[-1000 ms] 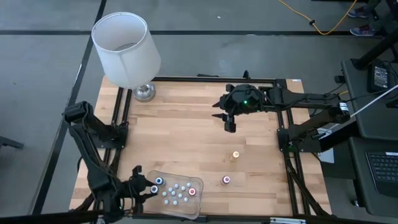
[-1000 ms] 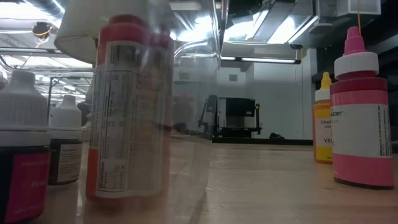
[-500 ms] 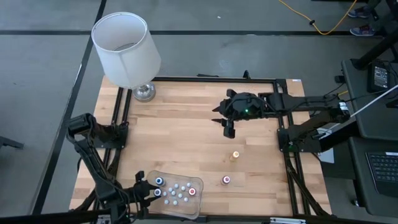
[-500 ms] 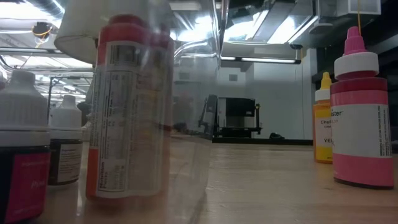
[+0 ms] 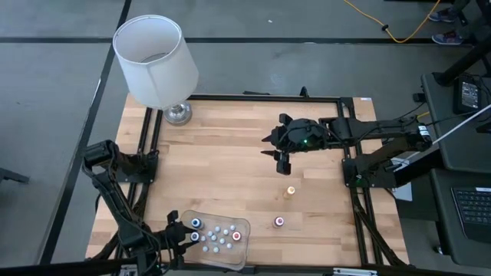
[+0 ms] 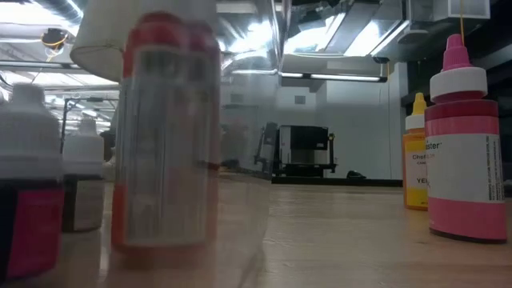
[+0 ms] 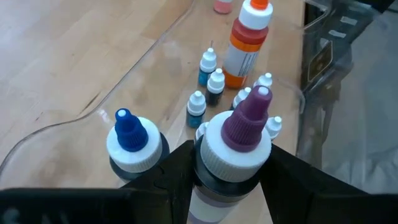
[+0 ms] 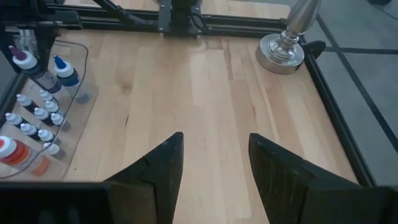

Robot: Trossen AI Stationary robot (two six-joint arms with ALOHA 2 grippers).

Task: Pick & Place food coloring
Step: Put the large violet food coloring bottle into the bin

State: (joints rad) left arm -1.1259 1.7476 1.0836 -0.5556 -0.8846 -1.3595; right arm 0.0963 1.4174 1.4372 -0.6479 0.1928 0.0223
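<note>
The food coloring bottles stand in a clear tray point(image 5: 230, 253) at the table's near left. Among them are a purple-tipped bottle point(image 7: 239, 134), a blue-tipped one point(image 7: 132, 142), a taller red-orange one point(image 7: 247, 46) and several tiny pale-topped ones. A yellow bottle point(image 5: 290, 191) and a pink bottle point(image 5: 279, 221) stand upright on the bare wood to the tray's right. My left gripper point(image 7: 230, 171) is at the tray's left end point(image 5: 190, 235), shut on the purple-tipped bottle. My right gripper point(image 5: 282, 159) hangs open above the table's middle, beyond the yellow bottle. My left gripper pinches the purple-tipped bottle between its two fingers point(image 7: 177, 174), one on each side of the white cap collar point(image 7: 214, 155). It comes slanting from the table's left. The bottle stands upright; the gripper hides its base.
A white-shaded lamp point(image 5: 156, 61) stands on its metal base point(image 8: 283, 53) at the far left corner. A black frame rail point(image 5: 230, 97) runs around the wooden top. In the low view the pink bottle point(image 6: 466, 152) and the yellow one point(image 6: 415, 164) stand at the right.
My right gripper has moved toward the near edge, closer to the yellow bottle, and has stayed open. My left arm has shifted a little toward the near edge and into the tray's left end.
</note>
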